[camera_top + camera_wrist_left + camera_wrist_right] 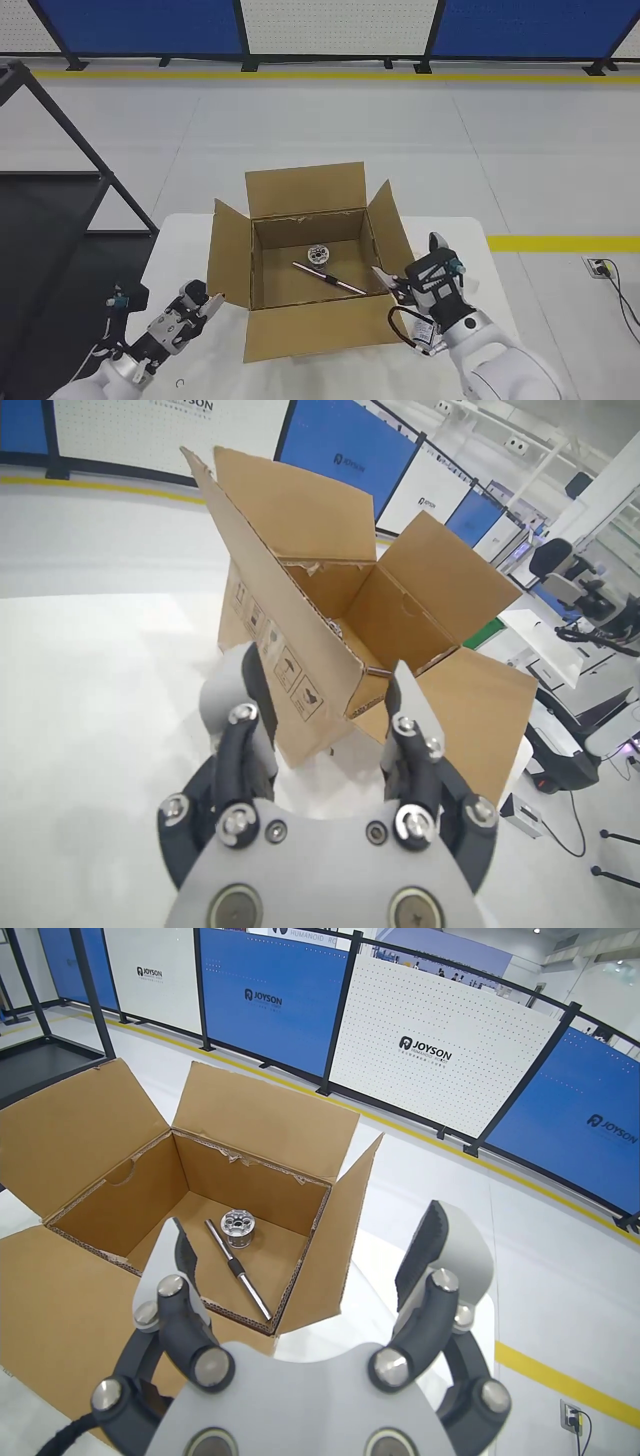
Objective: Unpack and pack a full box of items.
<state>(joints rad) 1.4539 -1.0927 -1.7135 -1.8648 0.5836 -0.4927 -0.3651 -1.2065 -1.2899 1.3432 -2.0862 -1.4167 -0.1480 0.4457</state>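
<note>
A brown cardboard box stands open on the white worktop. Its far flap stands up, its side flaps lean outward and its near flap folds down toward the robot. The left outer wall carries a row of printed handling symbols.

On the box floor lies a slim metal rod. In the top view its long axis runs on a diagonal, one end toward the far left corner and the other toward the near right corner, close to the right wall. The rod lies flat and is bright silver with a darker band around its middle. Just beside its far end sits a short round metal part, silver, with a ring of holes in its upward face; whether it touches the rod cannot be told.

The left hand hangs above the worktop off the box's near left corner, its fingers spread and gripping nothing. The right hand is at the near right corner, over the right flap, its fingers also spread wide with nothing between them, and its ribbed dark pads are exposed.
</note>
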